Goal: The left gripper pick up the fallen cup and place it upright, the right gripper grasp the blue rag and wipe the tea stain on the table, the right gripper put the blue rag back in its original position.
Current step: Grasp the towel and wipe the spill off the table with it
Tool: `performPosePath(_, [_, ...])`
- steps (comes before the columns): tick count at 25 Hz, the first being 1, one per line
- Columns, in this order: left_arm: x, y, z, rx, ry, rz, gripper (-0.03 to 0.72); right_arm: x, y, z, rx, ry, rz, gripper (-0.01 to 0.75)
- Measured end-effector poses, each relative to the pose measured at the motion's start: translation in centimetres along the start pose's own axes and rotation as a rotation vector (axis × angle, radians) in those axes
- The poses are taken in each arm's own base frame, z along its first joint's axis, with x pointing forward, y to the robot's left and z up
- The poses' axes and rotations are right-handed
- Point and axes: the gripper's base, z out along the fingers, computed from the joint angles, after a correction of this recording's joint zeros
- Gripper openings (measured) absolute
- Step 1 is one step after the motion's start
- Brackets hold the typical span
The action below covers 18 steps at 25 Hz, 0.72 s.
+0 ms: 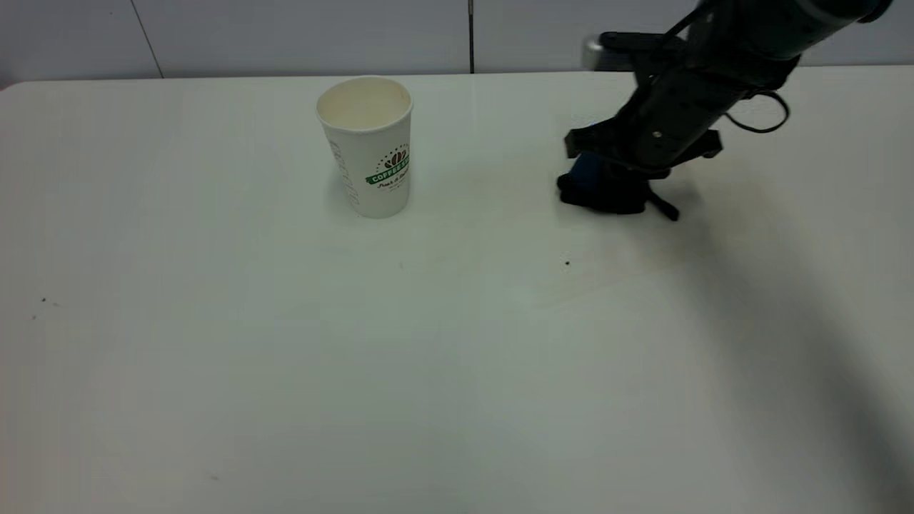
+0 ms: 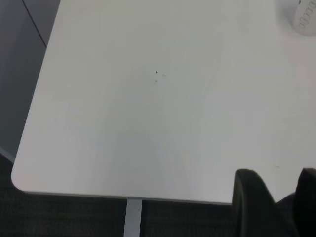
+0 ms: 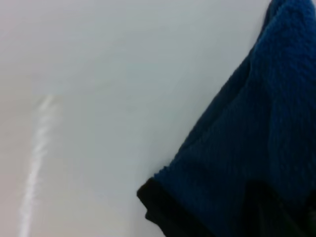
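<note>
Blue rag (image 1: 590,173) lies bunched on the bench (image 1: 285,357) near its far right edge, under the right end effector (image 1: 607,187); whether that pinches it I cannot tell. White cup (image 1: 368,146) stands upright, well apart toward the far middle.

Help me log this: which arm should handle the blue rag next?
Right. The right gripper is already down on the blue rag; the left gripper hangs at the table corner, away from it.
</note>
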Motion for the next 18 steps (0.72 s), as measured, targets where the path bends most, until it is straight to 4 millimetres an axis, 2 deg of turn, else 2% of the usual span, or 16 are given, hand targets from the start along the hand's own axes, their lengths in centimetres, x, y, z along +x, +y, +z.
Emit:
performPosePath(6, [0.0,0.0,0.0,0.0,0.0,0.0,0.241,-0.4,-6.9,-1.5,0.035,0.103,0.116,0.102])
performPosePath(11, [0.0,0.0,0.0,0.0,0.0,0.0,0.241,0.0,-10.7,-3.2,0.051,0.205,0.133,0.157])
performPosePath(13, [0.0,0.0,0.0,0.0,0.0,0.0,0.241,0.1,-11.4,-3.8,0.054,0.244,0.128,0.233])
performPosePath(15, [0.0,0.0,0.0,0.0,0.0,0.0,0.241,0.1,-11.5,-4.5,0.05,0.282,0.11,0.344])
performPosePath(18, [0.0,0.0,0.0,0.0,0.0,0.0,0.241,-0.9,-11.3,-6.5,0.055,0.306,0.055,0.575])
